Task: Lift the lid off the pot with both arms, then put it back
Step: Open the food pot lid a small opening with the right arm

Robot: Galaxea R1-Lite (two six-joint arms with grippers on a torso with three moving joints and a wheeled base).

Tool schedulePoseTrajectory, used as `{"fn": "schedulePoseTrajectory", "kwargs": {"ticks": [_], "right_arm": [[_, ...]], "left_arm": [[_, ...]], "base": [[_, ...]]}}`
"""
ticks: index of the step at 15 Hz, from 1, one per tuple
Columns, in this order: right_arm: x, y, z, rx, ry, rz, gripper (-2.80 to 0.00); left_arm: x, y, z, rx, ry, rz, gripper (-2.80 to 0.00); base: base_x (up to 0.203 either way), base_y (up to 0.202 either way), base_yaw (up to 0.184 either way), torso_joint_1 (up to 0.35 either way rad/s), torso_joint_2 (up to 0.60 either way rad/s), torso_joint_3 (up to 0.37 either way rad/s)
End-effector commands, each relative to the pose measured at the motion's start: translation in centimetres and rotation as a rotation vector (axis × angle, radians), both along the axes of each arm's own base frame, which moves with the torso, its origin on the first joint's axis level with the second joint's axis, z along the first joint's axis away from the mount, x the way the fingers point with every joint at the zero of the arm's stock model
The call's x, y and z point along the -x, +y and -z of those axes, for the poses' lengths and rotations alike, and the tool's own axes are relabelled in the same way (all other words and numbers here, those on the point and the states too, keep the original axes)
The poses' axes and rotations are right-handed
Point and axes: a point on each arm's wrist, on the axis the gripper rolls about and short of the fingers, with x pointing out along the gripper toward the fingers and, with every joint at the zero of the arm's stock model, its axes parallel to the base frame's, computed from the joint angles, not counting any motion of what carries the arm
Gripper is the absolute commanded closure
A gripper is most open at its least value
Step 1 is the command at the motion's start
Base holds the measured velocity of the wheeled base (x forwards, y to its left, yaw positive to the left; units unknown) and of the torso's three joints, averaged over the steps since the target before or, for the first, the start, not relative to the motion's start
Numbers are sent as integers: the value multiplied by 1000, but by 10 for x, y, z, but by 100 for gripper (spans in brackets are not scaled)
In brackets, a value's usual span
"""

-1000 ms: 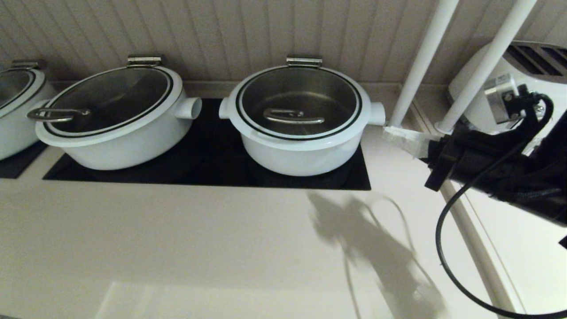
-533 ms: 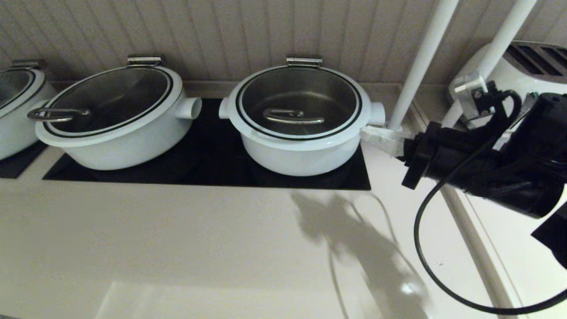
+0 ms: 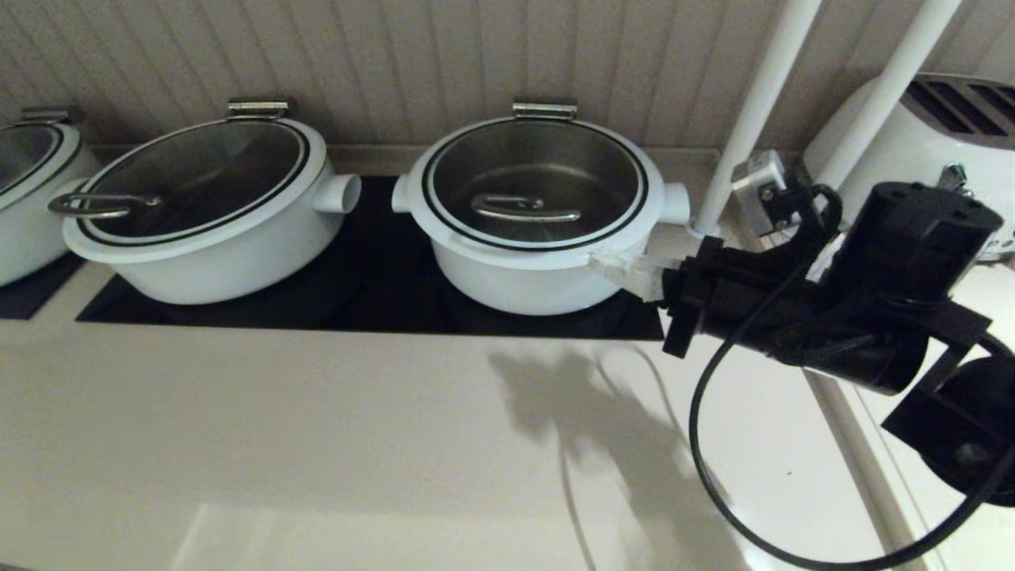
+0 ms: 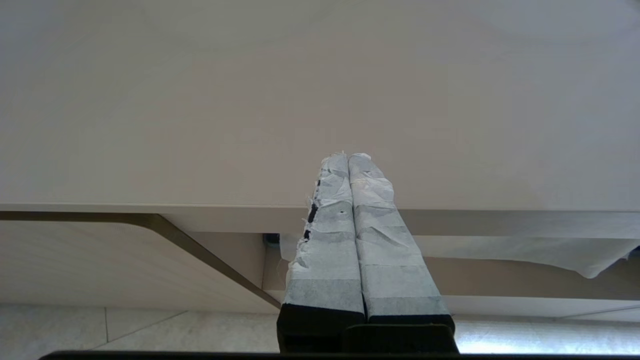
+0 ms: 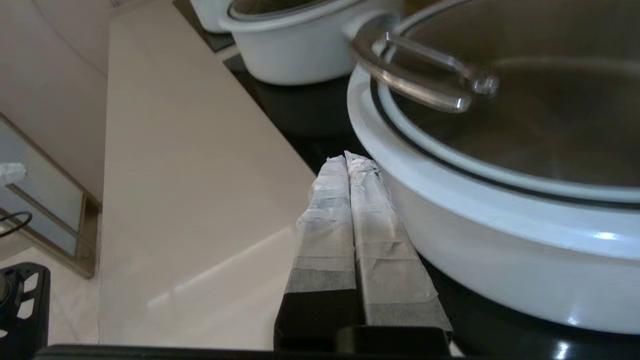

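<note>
The pot (image 3: pixel 539 281) is round and white and stands on the black cooktop (image 3: pixel 373 270). The lid (image 3: pixel 536 170) sits closed on it, with its steel bar handle (image 3: pixel 525 209) on the glass and the hinge at the back. My right gripper (image 3: pixel 603 263) is shut and empty, its fingertips beside the pot's front right wall, just under the lid's rim. In the right wrist view the right gripper (image 5: pixel 346 159) lies close along the pot wall (image 5: pixel 500 250), below the lid (image 5: pixel 525 130). My left gripper (image 4: pixel 348 156) is shut and empty at the counter's edge, out of the head view.
A wider white pot (image 3: pixel 198 230) with a loop-handled lid stands left of the pot, and a third pot (image 3: pixel 24 206) is at the far left. Two white poles (image 3: pixel 753 111) and a white appliance (image 3: pixel 936 119) stand at the right. Beige counter (image 3: pixel 317 436) lies in front.
My right arm has swung left and nearer, bringing its shut fingertips from beside the pot's right stub handle to its front right wall. The pot and lid have not moved.
</note>
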Motion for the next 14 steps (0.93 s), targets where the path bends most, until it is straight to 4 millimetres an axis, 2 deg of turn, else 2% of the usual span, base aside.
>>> {"fn": "schedulePoseTrajectory", "kwargs": {"ticks": [1, 4, 10, 14], "right_arm": [[-5, 4, 9, 12, 22, -6, 0], [-12, 9, 14, 14, 40, -9, 0], [-18, 31, 3, -12, -6, -56, 0], [-24, 36, 8, -7, 1, -57, 0]], "left_arm": [[0, 0, 0, 0, 0, 0, 0], [0, 0, 0, 0, -1, 0, 0], [0, 0, 0, 0, 0, 0, 0], [0, 0, 0, 0, -2, 0, 0]], "base": [[0, 0, 0, 0, 0, 0], [0, 0, 0, 0, 0, 0], [0, 0, 0, 0, 0, 0], [0, 0, 0, 0, 0, 0]]}}
